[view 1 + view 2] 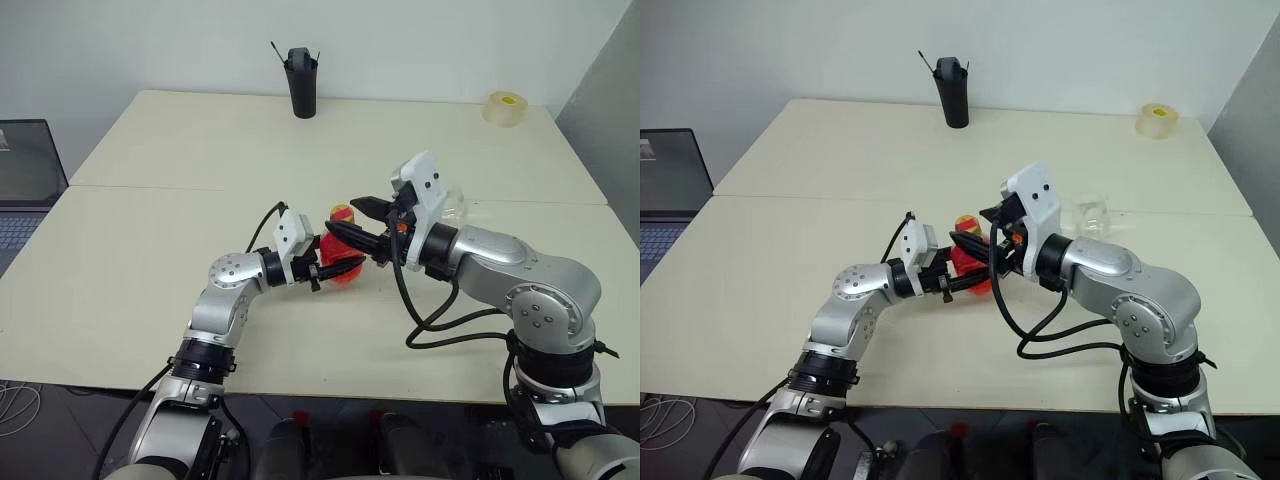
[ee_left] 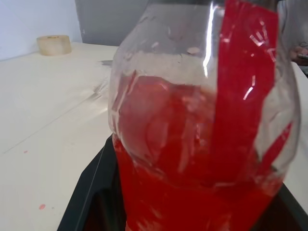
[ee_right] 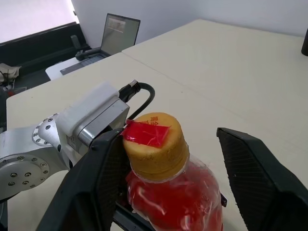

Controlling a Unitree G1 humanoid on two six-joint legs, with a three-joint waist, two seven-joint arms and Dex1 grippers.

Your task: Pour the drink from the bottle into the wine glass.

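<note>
My left gripper (image 1: 338,268) is shut on the bottle (image 1: 968,268) and holds it upright just above the table (image 1: 150,230), near its middle. The drink (image 2: 192,192), a bright red liquid, fills most of the clear body. The bottle's top is orange-yellow with a red patch on it (image 3: 155,142). My right gripper (image 3: 168,139) is open around that top. One finger (image 3: 103,173) stands close against its side. The other finger (image 3: 255,168) is a clear gap away. The wine glass (image 1: 1095,215) stands on the table behind my right wrist, partly hidden by it.
A tall black holder (image 1: 302,85) stands at the table's far edge, and a roll of tape (image 1: 506,108) lies at the far right corner. A laptop (image 1: 25,180) sits on a lower surface to the left. A seam (image 1: 180,187) runs across the tabletop.
</note>
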